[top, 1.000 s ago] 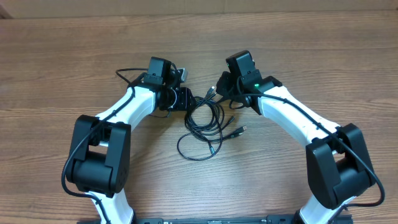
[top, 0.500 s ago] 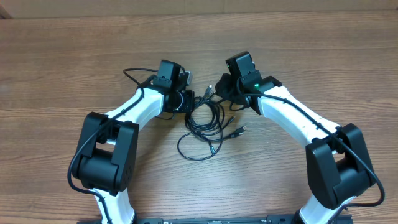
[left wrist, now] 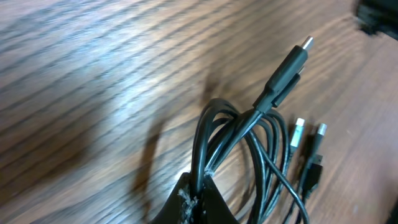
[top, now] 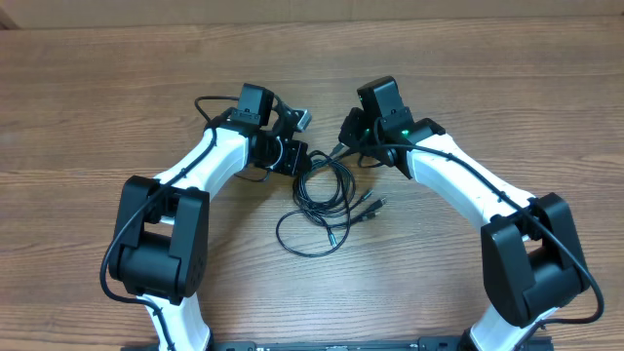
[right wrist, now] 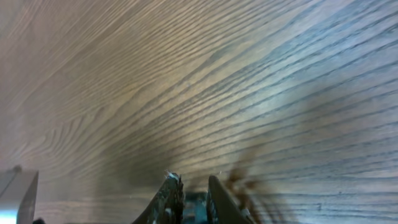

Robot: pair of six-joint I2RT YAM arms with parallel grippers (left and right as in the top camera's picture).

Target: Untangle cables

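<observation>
The cables lie as a tangled black coil on the wooden table between my two arms. My left gripper sits at the coil's upper left edge. In the left wrist view my left gripper is shut on one strand of the cables. A long black plug with a silver tip points up and right, and two smaller plugs lie beside it. My right gripper is at the coil's top right. In the blurred right wrist view my right gripper has its fingers almost together, with a dark cable end between them.
Loose plug ends stick out at the coil's right side, and a single loop trails toward the front. Thick black arm wires arch over the left arm. Bare wooden table surrounds the cables.
My left gripper has closed on a strand at the coil's edge. My right gripper has narrowed onto a cable end. The coil has shifted slightly.
</observation>
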